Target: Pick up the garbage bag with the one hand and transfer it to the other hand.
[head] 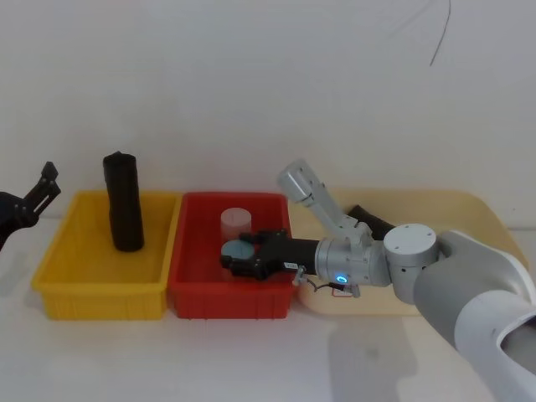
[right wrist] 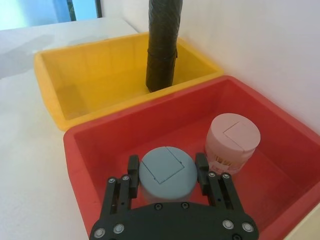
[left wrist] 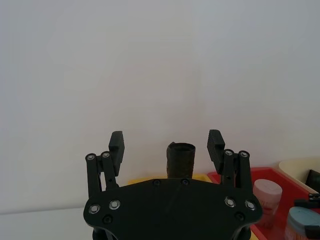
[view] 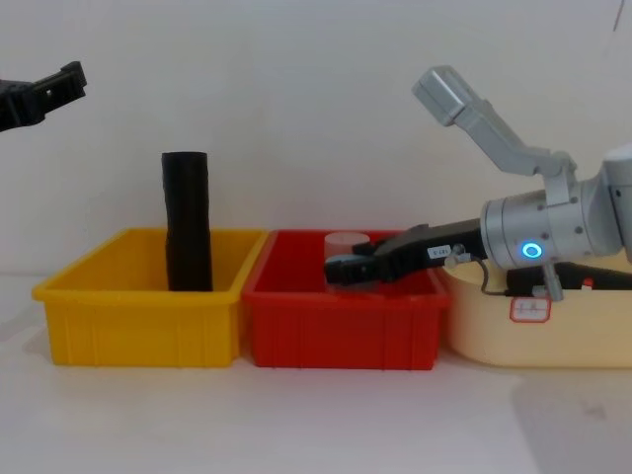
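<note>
The garbage bag (head: 123, 201) is a matte-black roll standing upright in the yellow bin (head: 59, 260), clear of its back wall; it also shows in the chest view (view: 188, 222) and the right wrist view (right wrist: 162, 45). My left gripper (head: 48, 177) hovers open and empty high off the bin's left end, well apart from the roll (left wrist: 181, 159), which lies beyond its fingertips. My right gripper (head: 233, 253), on the arm with the blue ring, reaches into the red bin (head: 188, 293). Its fingers (right wrist: 132, 172) are shut on a blue-lidded jar (right wrist: 167, 175).
A pink-lidded jar (right wrist: 232, 140) stands in the red bin just behind the blue one. A second black roll (head: 374, 222) lies in the cream tray (head: 477, 209) at the right, behind my right arm. White table lies in front of the bins.
</note>
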